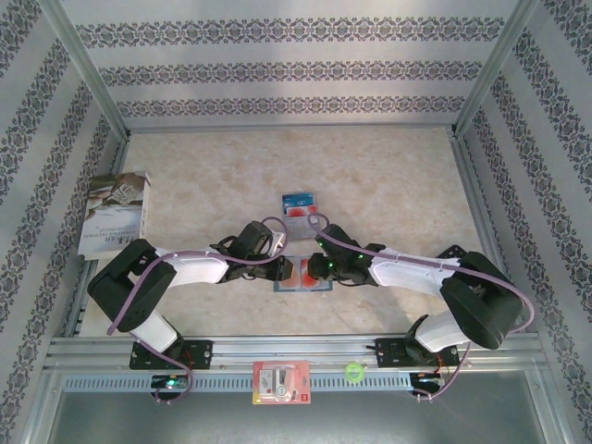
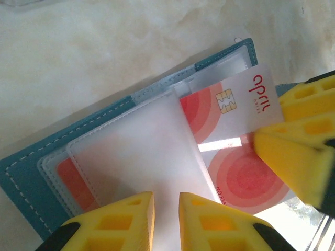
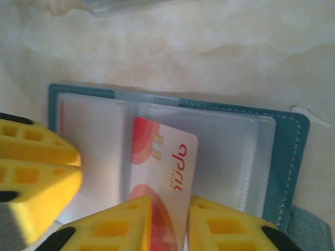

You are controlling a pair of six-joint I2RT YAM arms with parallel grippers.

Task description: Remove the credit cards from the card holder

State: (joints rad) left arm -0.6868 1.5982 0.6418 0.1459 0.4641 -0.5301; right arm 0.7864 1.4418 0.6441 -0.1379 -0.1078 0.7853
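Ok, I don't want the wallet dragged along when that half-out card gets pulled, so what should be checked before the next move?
1. Red-and-white chip card partly out of its clear plastic pocket: ok.
2. Left claw over the teal stitched card holder, to pin it: ok; firm contact, cannot tell.
3. Right claw gripping the card: cannot tell; its jaws stand slightly apart above the card.
4. Free pale tabletop beside the blue card already out: ok.
5. Second clear pocket emptied: cannot tell; a red patch shows through it.
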